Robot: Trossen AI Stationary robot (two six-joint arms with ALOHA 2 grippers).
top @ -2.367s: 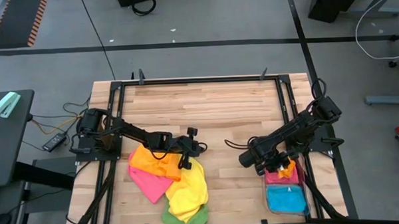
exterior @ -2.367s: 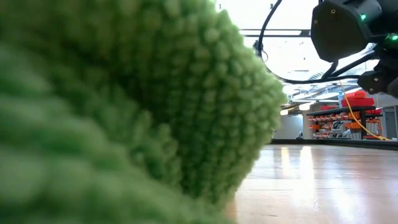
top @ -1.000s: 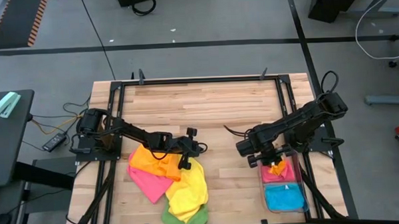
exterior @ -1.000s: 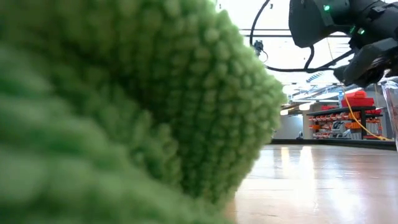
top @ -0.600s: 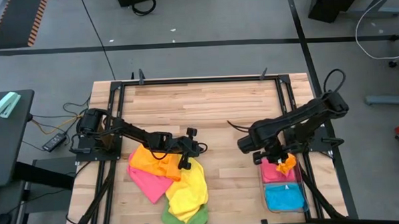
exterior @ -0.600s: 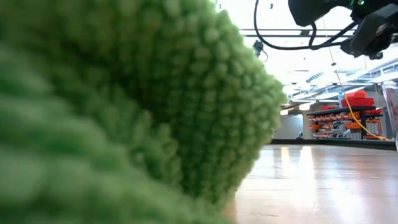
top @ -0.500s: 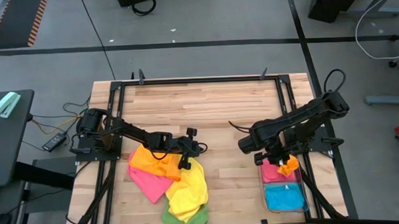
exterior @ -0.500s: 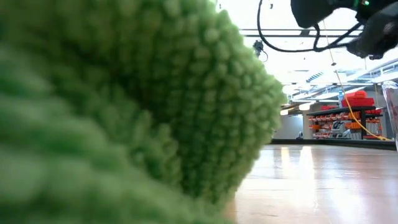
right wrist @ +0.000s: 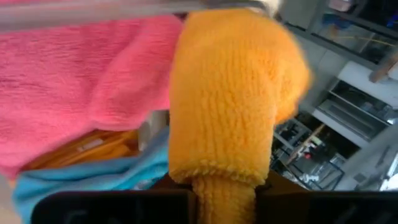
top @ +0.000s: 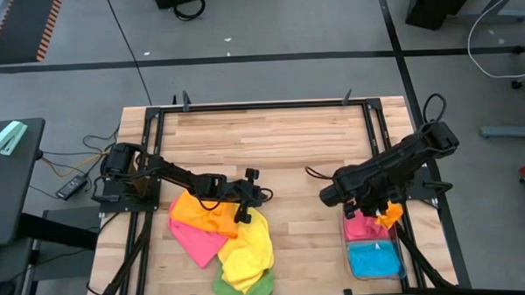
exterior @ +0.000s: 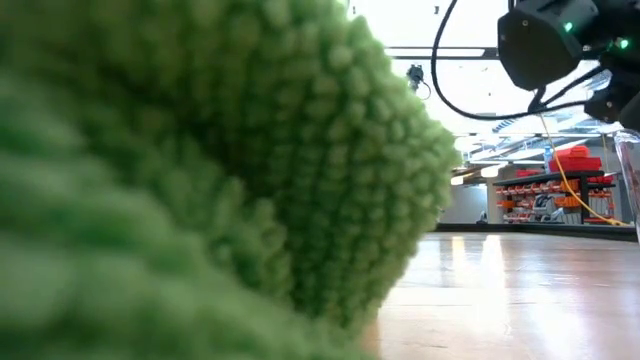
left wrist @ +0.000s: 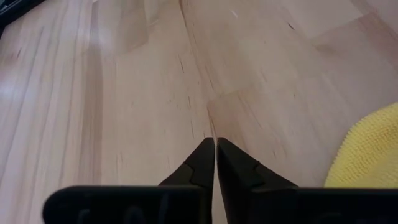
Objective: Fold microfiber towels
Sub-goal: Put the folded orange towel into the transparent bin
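Right gripper is over the clear bin at the near right of the tabletop, fingers pinching a folded orange towel. Pink towel and blue towel already sit in the bin. Left gripper has its fingers pressed together, holding nothing, just above bare wood beside the loose pile of orange, pink, yellow and green towels at the near left.
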